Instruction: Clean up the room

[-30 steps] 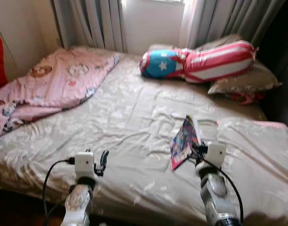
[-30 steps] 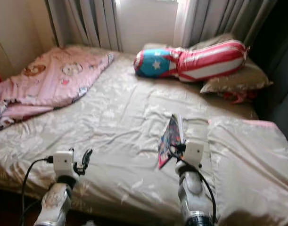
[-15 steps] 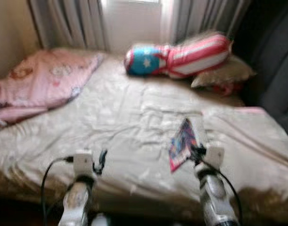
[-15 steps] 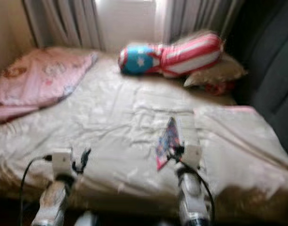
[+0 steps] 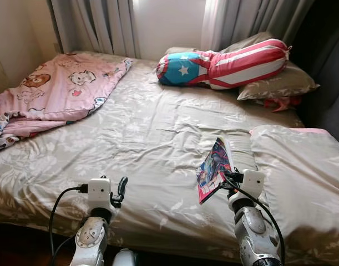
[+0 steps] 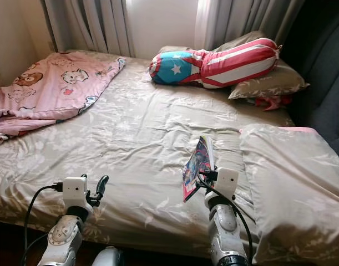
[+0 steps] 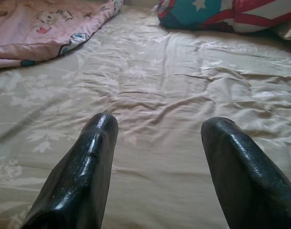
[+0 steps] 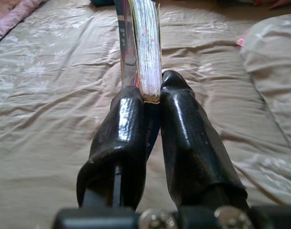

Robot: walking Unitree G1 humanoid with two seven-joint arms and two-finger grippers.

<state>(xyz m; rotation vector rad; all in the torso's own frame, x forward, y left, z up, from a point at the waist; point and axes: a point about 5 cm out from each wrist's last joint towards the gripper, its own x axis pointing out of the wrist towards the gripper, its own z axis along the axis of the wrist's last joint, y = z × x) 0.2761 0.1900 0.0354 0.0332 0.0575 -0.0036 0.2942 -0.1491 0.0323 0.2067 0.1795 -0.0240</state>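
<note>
The view settles and sharpens after half a second of blur: the camera has swung back toward the left, bringing more of the pink blanket point(image 5: 52, 94) into frame, while the book point(image 5: 214, 168) keeps its place in the right claw point(image 8: 152, 98) and neither arm has changed its pose against the bed point(image 5: 130, 138).

The right claw is clamped on the book's lower edge, the 2 black fingers point(image 8: 124, 124) pressing the cover and the page block between them, so the book stands nearly upright and clear of the sheet. Held that way, thin edge up, it can be carried off without dragging on the bedding. It hangs above the near right part of the bed, just beside the grey-beige blanket point(image 5: 302, 172).

The left claw point(image 7: 159, 143) hovers low over the near left of the mattress with its fingers spread apart and nothing between them, seemingly kept free for a later pick-up.

At the head of the bed, a star-and-stripe bolster cushion point(image 5: 227, 62) rests against a pillow point(image 5: 277, 86) under the curtains point(image 5: 102, 22). The blanket lies rumpled across the far left corner.

Judging by the task, the book is collected but has not yet been put where it belongs; the blanket looks like remaining work.
</note>
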